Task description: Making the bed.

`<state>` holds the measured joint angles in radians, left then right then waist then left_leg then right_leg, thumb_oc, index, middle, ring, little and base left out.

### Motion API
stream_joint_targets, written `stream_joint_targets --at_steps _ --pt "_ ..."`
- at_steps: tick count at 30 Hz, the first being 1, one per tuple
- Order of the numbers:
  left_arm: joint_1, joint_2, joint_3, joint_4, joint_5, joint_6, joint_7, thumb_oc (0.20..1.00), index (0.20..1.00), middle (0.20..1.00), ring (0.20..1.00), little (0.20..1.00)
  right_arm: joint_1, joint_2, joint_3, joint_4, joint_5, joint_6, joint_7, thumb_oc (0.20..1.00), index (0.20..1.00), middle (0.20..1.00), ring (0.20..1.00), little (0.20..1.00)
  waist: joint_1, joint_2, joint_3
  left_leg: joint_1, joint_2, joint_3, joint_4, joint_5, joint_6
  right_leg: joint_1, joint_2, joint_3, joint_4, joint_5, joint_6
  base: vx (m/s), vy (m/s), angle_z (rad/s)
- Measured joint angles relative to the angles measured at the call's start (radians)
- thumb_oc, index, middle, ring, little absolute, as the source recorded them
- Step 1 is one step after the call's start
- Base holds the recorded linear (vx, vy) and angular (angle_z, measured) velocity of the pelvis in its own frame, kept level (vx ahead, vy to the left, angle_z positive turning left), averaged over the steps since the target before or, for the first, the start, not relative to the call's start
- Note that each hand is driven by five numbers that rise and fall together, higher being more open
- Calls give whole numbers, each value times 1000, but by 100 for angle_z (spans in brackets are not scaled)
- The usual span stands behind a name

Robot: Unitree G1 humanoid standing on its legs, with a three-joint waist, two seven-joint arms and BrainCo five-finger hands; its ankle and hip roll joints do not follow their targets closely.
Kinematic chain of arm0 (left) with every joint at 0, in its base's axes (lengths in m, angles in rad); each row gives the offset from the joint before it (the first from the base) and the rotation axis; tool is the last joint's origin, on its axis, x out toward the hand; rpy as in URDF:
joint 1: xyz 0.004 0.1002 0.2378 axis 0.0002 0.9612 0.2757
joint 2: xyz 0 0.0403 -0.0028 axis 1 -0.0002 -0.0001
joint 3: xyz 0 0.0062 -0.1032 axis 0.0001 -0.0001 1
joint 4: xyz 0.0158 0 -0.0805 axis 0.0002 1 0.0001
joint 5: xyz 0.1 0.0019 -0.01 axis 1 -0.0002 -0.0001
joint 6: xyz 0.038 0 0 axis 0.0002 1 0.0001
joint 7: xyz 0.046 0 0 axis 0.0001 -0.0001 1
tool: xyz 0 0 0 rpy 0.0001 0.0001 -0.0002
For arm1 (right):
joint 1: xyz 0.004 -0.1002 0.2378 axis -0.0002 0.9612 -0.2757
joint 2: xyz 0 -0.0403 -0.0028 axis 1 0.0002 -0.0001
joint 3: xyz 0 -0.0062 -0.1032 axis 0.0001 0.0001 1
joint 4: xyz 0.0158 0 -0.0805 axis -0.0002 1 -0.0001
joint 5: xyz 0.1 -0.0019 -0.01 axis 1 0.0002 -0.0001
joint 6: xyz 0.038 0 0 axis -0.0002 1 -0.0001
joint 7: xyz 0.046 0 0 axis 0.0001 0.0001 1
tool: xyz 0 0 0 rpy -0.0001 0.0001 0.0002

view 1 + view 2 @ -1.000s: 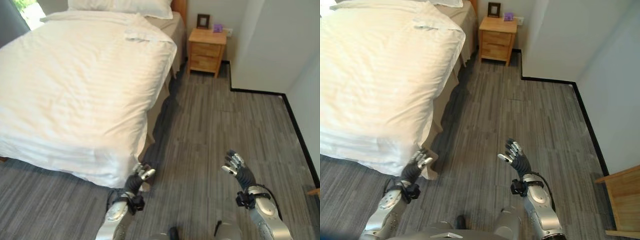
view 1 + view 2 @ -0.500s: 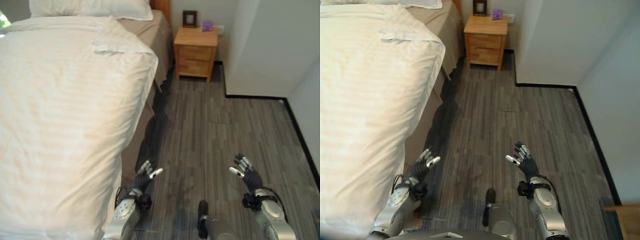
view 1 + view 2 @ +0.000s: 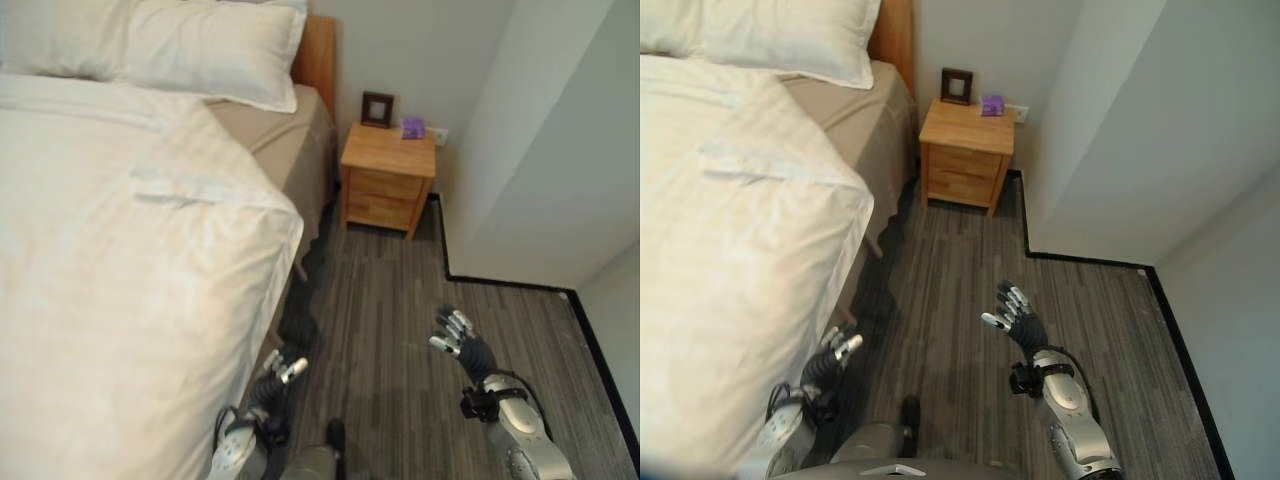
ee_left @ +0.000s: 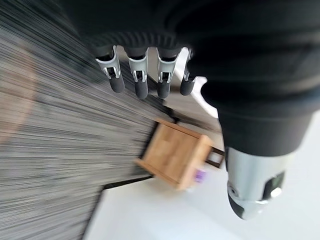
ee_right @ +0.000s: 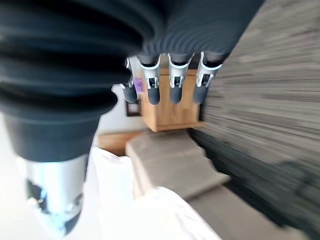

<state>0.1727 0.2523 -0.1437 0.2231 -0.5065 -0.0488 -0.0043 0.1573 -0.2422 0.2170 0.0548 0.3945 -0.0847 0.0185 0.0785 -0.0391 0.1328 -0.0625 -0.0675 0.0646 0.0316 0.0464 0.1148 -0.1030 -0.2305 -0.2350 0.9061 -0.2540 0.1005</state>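
A bed fills the left of the head views under a white striped duvet (image 3: 110,290) whose turned-back corner (image 3: 215,190) leaves the tan sheet (image 3: 275,135) bare near the head end. Two white pillows (image 3: 200,50) lie against the wooden headboard (image 3: 317,55). My left hand (image 3: 277,372) is open, low beside the bed's side, touching nothing. My right hand (image 3: 455,338) is open over the floor, apart from the bed. In the wrist views the left hand's fingers (image 4: 141,82) and the right hand's fingers (image 5: 172,82) are straight and hold nothing.
A wooden nightstand (image 3: 386,175) stands by the headboard with a small dark picture frame (image 3: 377,108) and a purple object (image 3: 413,127) on it. A white wall (image 3: 540,140) juts out on the right. Grey wood-pattern floor (image 3: 400,330) runs between bed and wall.
The whole picture has shifted toward the bed's head end, so the pillows and nightstand look nearer: the camera moved. Both hands stay open and empty.
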Motion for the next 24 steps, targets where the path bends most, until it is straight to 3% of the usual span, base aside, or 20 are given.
stream_joint_targets --at_steps 1,2,4,5,6,8,9,10,11,12,13,14,15,17,19,21,22,23,24 --pt "-29 -1 -2 -6 0 -4 0 1000 1000 1000 1000 1000 -9 6 0 0 0 0 7 1000 1000 1000 1000 1000 -14 28 15 36 5 -26 -24 1 -2 -23 14 -17 -67 -5 -15 498 -256 112" --pt "-82 -2 8 -21 -1 -22 -5 1000 1000 1000 1000 1000 -2 -19 0 -12 -1 5 30 1000 1000 1000 1000 1000 -33 53 27 94 -5 -112 -40 -25 -45 -98 57 -17 -270 11 -15 574 -367 138" --pt "-96 -4 17 -22 -1 -32 -4 1000 1000 1000 1000 1000 9 -46 -9 -7 -3 9 35 1000 1000 1000 1000 1000 -52 45 26 151 -27 -134 -51 -27 -44 -118 71 6 -469 72 0 450 -307 150" --pt "-97 2 16 -20 0 -36 -6 1000 1000 1000 1000 1000 27 -67 -15 0 -16 9 34 1000 1000 1000 1000 1000 -59 42 15 166 -31 -176 -52 -87 -103 -129 112 89 -609 100 14 316 -260 189" --pt "-61 54 18 -10 1 -36 0 1000 1000 1000 1000 1000 32 -71 -44 23 -45 8 22 1000 1000 1000 1000 1000 -47 9 8 270 -47 -209 -86 -137 -31 -130 116 181 -785 261 20 413 -392 168" --pt "-7 75 26 -10 0 -35 1 1000 1000 1000 1000 1000 34 -53 -55 45 -44 9 14 1000 1000 1000 1000 1000 -46 -22 -17 322 -53 -214 -90 -160 -60 -133 116 183 -785 381 -20 240 -306 132" --pt "6 74 32 -9 0 -35 1 1000 1000 1000 1000 1000 32 -55 -55 53 -44 9 14 1000 1000 1000 1000 1000 -46 -32 -31 346 -49 -221 -85 -173 -80 -117 132 166 -801 431 -61 163 -292 79" --pt "12 34 31 3 -1 -35 2 1000 1000 1000 1000 1000 10 -68 -63 79 -45 9 14 1000 1000 1000 1000 1000 -31 0 -42 338 -23 -197 -47 -180 -90 -85 151 150 -818 438 -69 128 -322 78" --pt "7 -5 19 3 -1 -36 -1 1000 1000 1000 1000 1000 -37 -89 -69 74 -46 8 11 1000 1000 1000 1000 1000 -15 -2 -41 213 -24 -127 217 -180 -99 -8 152 92 -910 445 -98 261 -565 73" --pt "-5 -37 17 8 -2 -36 -1 1000 1000 1000 1000 1000 -90 -124 -80 62 -67 4 2 1000 1000 1000 1000 1000 12 -28 -30 38 4 -57 593 -73 -176 82 151 45 -961 417 -144 207 -435 80" --pt "-11 -38 15 4 -8 -37 -1 1000 1000 1000 1000 1000 -107 -132 -84 57 -80 -9 -14 1000 1000 1000 1000 1000 19 -28 -29 -28 27 -33 718 -60 -166 103 158 24 -963 384 -184 256 -365 67" --pt "-30 -30 -2 0 -35 -37 -1 1000 1000 1000 1000 1000 -129 -120 -114 56 -82 -17 -35 1000 1000 1000 1000 1000 11 -35 -14 -85 75 45 778 -106 -161 138 161 13 -979 337 -178 262 -98 63" --pt "-29 -22 -21 -12 -42 -34 -2 1000 1000 1000 1000 1000 -162 -76 -148 60 -81 -19 -70 1000 1000 1000 1000 1000 26 -45 5 -119 121 141 630 -141 -171 181 168 -4 -1000 330 -159 352 -123 49" --pt "-10 -22 -31 -17 -42 -30 -3 1000 1000 1000 1000 1000 -176 -51 -153 47 -79 -29 -98 1000 1000 1000 1000 1000 29 -47 16 -143 108 222 368 -136 -164 212 179 -32 -1007 284 -140 233 -51 27" --pt "-2 -15 -45 -18 -41 -27 -3 1000 1000 1000 1000 1000 -175 -63 -126 53 -80 -29 -101 1000 1000 1000 1000 1000 35 -22 18 -155 79 233 181 -95 -128 247 208 -50 -1004 255 -105 249 83 9" --pt "16 -9 -40 -23 -41 -27 -2 1000 1000 1000 1000 1000 -163 -52 -108 52 -81 -29 -97 1000 1000 1000 1000 1000 37 -7 9 -130 55 234 172 -85 -96 269 220 -53 -967 215 -72 202 109 -8" --pt "33 -30 -59 -21 -41 -27 -4 1000 1000 1000 1000 1000 -129 -81 -76 43 -81 -25 -96 1000 1000 1000 1000 1000 8 82 -17 -13 90 165 32 -31 -27 198 247 -99 -701 122 -2 160 94 13" --pt "22 -20 -60 -18 -41 -28 -3 1000 1000 1000 1000 1000 -126 -63 -72 48 -81 -24 -97 1000 1000 1000 1000 1000 7 65 -24 21 65 175 -6 -18 -7 167 211 -101 -606 73 1 224 100 12" --pt "-5 -27 -57 -10 -41 -27 -1 1000 1000 1000 1000 1000 -131 -58 -70 42 -84 -24 -95 1000 1000 1000 1000 1000 1 62 -1 53 52 170 -26 -25 9 78 158 -116 -358 76 39 152 19 13"
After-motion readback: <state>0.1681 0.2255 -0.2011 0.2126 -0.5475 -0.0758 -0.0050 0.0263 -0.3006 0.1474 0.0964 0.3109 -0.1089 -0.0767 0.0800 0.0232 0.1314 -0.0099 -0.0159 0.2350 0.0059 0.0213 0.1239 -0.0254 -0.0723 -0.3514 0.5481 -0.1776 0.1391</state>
